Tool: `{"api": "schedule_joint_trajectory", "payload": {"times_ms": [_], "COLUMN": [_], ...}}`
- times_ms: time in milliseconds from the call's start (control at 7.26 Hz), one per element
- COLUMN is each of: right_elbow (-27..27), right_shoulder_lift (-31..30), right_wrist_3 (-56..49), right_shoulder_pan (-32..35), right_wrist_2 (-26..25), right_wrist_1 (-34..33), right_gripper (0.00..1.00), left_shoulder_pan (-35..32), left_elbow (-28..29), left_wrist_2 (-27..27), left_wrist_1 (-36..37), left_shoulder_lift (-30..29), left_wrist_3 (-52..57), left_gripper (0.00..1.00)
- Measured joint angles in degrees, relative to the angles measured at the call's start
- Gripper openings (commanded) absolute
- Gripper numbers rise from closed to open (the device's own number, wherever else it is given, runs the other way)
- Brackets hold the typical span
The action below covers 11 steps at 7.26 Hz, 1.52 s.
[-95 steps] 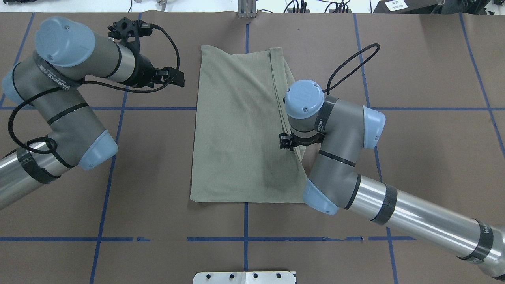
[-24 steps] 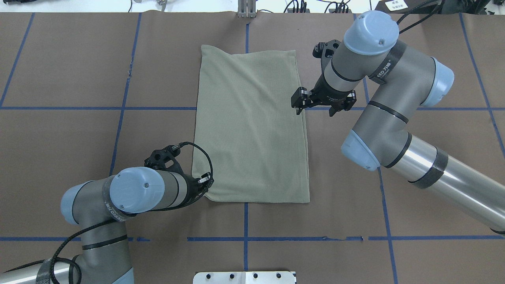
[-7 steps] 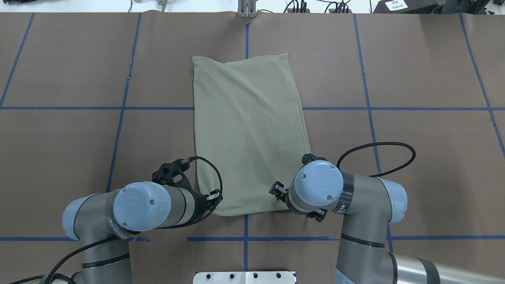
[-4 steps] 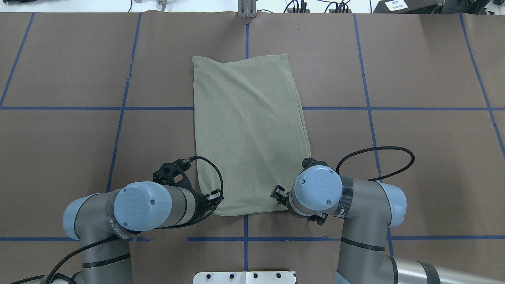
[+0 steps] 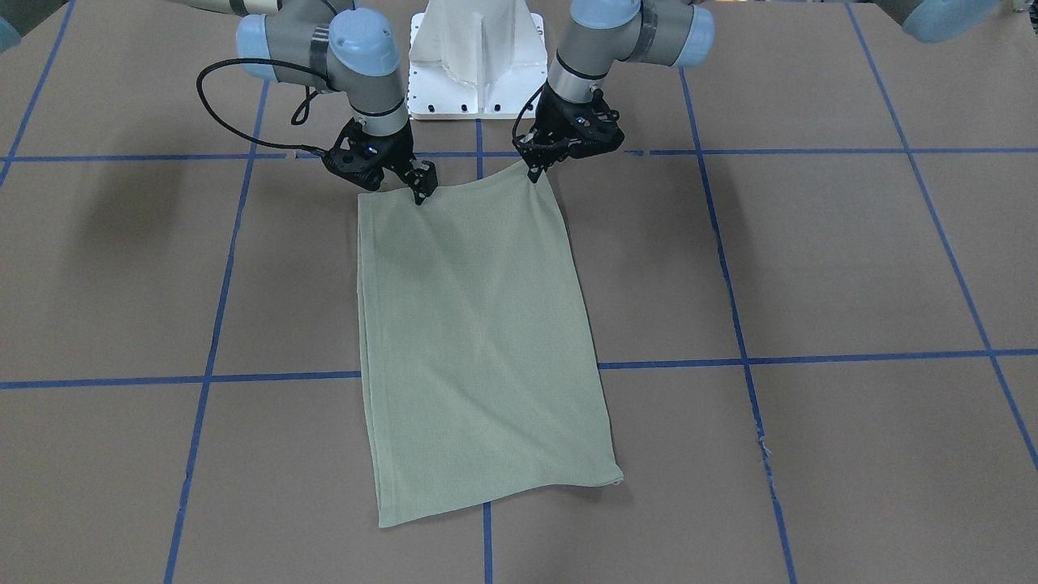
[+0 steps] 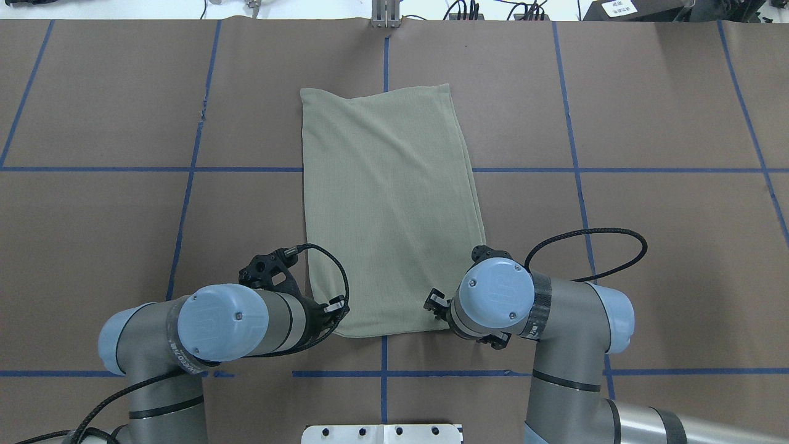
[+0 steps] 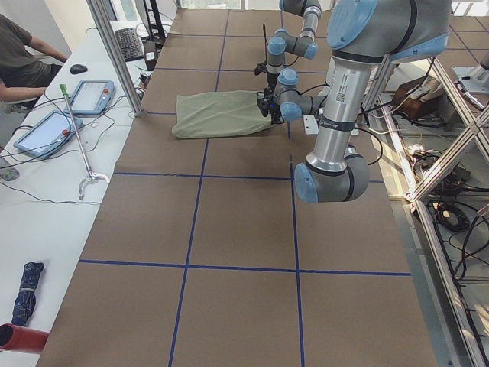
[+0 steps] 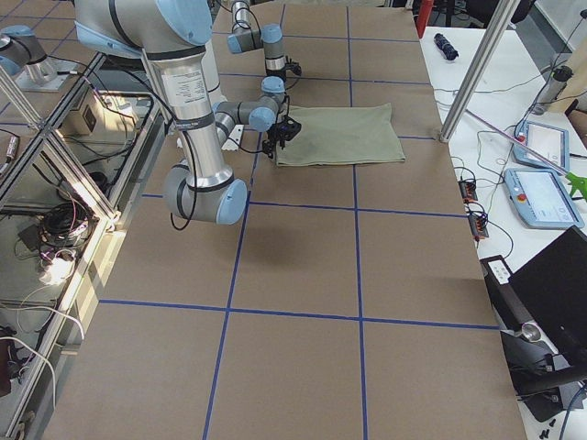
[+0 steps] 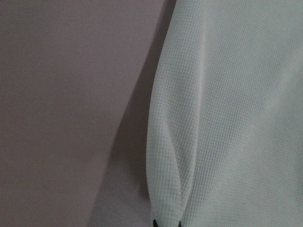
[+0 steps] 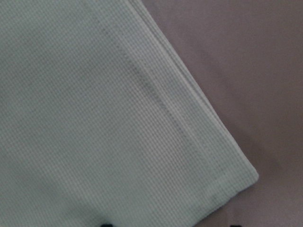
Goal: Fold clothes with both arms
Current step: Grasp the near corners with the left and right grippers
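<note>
The sage-green shirt (image 6: 388, 203) lies folded into a long flat rectangle on the brown table, its short edges toward and away from the robot. At its near left corner my left gripper (image 6: 338, 306) is shut on the shirt; in the left wrist view a ridge of knit fabric (image 9: 236, 118) runs down into the closed fingertips. My right gripper (image 6: 433, 302) is at the near right corner. Its fingertips stand wide apart at the bottom of the right wrist view, open, with the layered corner (image 10: 94, 118) between them. In the front view the left gripper (image 5: 535, 173) and right gripper (image 5: 422, 193) touch the same edge.
The white pedestal base (image 5: 478, 57) stands just behind the two grippers. Blue tape lines (image 6: 382, 373) grid the brown table cover. A person (image 7: 19, 53) sits at a side table with tablets and cables beyond the shirt's far end.
Both arms came from the shirt's sides to its near edge, and the shirt slid a little toward the robot. Over the last second only the right gripper closed slightly.
</note>
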Motion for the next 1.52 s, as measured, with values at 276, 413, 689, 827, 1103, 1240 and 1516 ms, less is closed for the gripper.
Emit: {"api": "schedule_joint_trajectory", "payload": {"times_ms": [276,413,689,827,1103,1240,1516], "right_elbow": [-0.1,0.0,-0.1,-0.2,-0.2,-0.2,1.0], "right_shoulder_lift": [0.0,0.0,0.0,0.1,0.2,0.5,1.0], "right_wrist_3": [-0.2,-0.4,-0.7,-0.8,-0.9,-0.9,-0.5], "right_shoulder_pan": [0.1,0.2,0.3,0.5,1.2,1.6,2.1], "right_wrist_2": [0.0,0.0,0.0,0.0,0.1,0.2,0.2], "right_wrist_1": [0.0,0.0,0.2,0.2,0.1,0.2,0.3], "right_gripper": [0.53,0.38,0.0,0.0,0.0,0.0,0.0], "left_shoulder_pan": [0.0,0.0,0.0,0.0,0.0,0.0,0.0], "left_elbow": [0.0,0.0,0.0,0.0,0.1,0.1,0.0], "left_wrist_2": [0.0,0.0,0.0,0.0,0.0,0.0,0.0], "left_wrist_1": [0.0,0.0,0.0,0.0,0.0,-0.1,-0.1], "left_shoulder_lift": [0.0,0.0,0.0,0.0,0.0,0.0,-0.1], "left_wrist_3": [0.0,0.0,0.0,0.0,0.0,0.0,0.0], "left_gripper": [0.0,0.0,0.0,0.0,0.0,0.0,0.0]}}
